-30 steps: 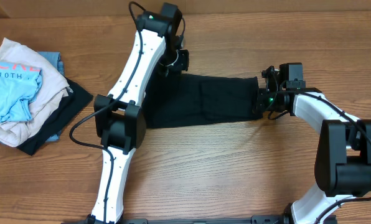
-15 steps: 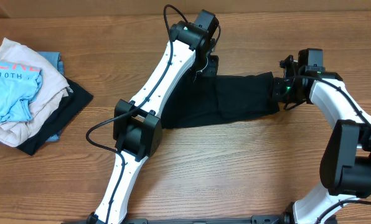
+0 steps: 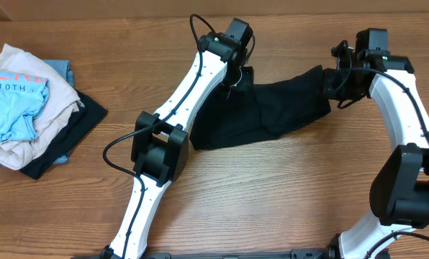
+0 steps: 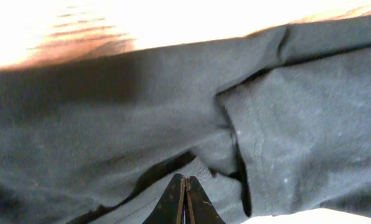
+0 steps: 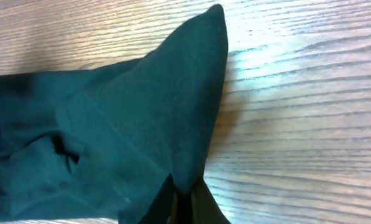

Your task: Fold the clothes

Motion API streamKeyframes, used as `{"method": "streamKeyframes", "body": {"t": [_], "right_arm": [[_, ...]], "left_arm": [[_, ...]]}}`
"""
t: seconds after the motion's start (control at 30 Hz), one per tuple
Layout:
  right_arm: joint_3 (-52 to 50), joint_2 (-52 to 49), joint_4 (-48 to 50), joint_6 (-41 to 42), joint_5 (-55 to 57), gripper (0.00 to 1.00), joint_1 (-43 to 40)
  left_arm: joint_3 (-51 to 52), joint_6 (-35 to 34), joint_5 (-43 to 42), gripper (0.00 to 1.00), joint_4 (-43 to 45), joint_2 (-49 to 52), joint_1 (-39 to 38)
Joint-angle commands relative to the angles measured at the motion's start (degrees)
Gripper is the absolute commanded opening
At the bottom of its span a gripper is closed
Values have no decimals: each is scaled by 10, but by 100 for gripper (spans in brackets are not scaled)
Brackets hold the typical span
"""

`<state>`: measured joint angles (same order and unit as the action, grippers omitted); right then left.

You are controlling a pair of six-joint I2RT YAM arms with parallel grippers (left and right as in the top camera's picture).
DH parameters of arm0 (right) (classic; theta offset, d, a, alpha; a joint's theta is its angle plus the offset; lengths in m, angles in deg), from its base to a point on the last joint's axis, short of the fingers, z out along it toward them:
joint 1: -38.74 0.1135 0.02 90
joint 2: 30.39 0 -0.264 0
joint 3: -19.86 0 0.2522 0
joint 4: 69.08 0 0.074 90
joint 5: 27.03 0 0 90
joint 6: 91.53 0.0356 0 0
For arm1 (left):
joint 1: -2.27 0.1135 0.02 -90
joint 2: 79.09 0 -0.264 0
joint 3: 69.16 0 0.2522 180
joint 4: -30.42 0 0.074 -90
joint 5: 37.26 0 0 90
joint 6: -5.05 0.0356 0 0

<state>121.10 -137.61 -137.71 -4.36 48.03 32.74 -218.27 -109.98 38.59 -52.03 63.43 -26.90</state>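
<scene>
1. Here, a black shirt [image 3: 265, 119] lies bunched on a wooden table [image 3: 272, 208], in the far middle of the overhead view, between the two robot arms.
2. The left gripper [image 3: 237, 76] is at the shirt's far left edge, pointing down into the cloth. Its jaws are closed on a fold of the shirt. In the left wrist view the dark fingers [image 4: 176, 200] meet tip to tip, with wrinkled black fabric filling almost the whole picture beyond them.
3. The right gripper [image 3: 334, 85] is at the shirt's right end. Its jaws are pinched shut on the cloth there. In the right wrist view the fabric runs from the fingertips out to a pointed corner over bare wood.
4. Between the two grippers the shirt spreads toward the near side in a rough triangle.
5. A pile [image 3: 27, 108] of light blue, cream and dark clothes sits at the table's left edge, well apart from the shirt.
</scene>
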Motion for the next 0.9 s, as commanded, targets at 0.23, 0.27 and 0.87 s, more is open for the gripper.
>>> {"method": "streamKeyframes", "body": {"t": [0.23, 0.27, 0.87], "right_arm": [[103, 6, -70, -7, -8, 4, 0], [103, 6, -73, -12, -10, 4, 0], [109, 6, -77, -17, -31, 4, 157]], "left_arm": [[5, -7, -11, 4, 9, -3, 62], [5, -7, -20, 4, 9, -4, 73], [-1, 49, -35, 4, -54, -10, 233]]}}
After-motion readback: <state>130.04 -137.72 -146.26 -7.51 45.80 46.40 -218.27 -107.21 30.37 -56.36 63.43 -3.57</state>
